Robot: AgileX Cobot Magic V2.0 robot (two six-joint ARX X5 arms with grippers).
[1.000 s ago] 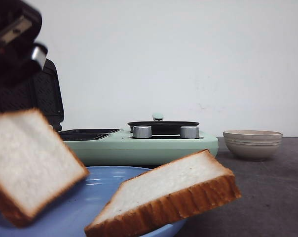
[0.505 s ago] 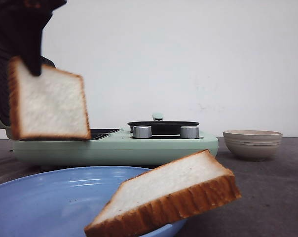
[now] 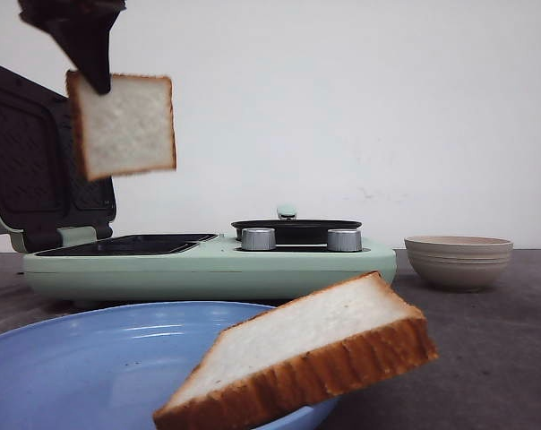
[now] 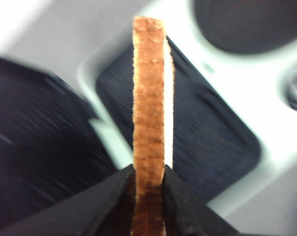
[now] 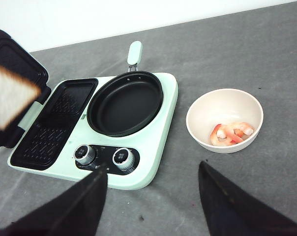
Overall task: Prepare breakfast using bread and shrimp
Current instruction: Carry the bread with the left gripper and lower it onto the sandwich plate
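Note:
My left gripper [image 3: 98, 82] is shut on the top corner of one bread slice [image 3: 124, 125], which hangs upright high above the open sandwich plate [image 3: 154, 244]. In the left wrist view the jaws [image 4: 148, 173] pinch the brown crust [image 4: 148, 98] over the dark ribbed plate [image 4: 207, 132]. The second bread slice [image 3: 306, 349] leans tilted on the rim of a blue plate [image 3: 82, 358]. The shrimp [image 5: 232, 133] lie in a beige bowl [image 5: 202, 115], right of the cooker. My right gripper [image 5: 152, 183] hangs open above the table, holding nothing.
A mint-green breakfast maker [image 3: 208, 266] stands mid-table with its sandwich lid [image 3: 33, 161] raised at the left. Its round black pan [image 5: 125, 102] sits on the right half, with two knobs [image 5: 105, 155] at the front. The bowl [image 3: 458, 260] stands on grey table to its right.
The left gripper has carried its bread slice up from the blue plate and away toward the cooker; the slice now hangs above the open sandwich plate. The other slice has not moved.

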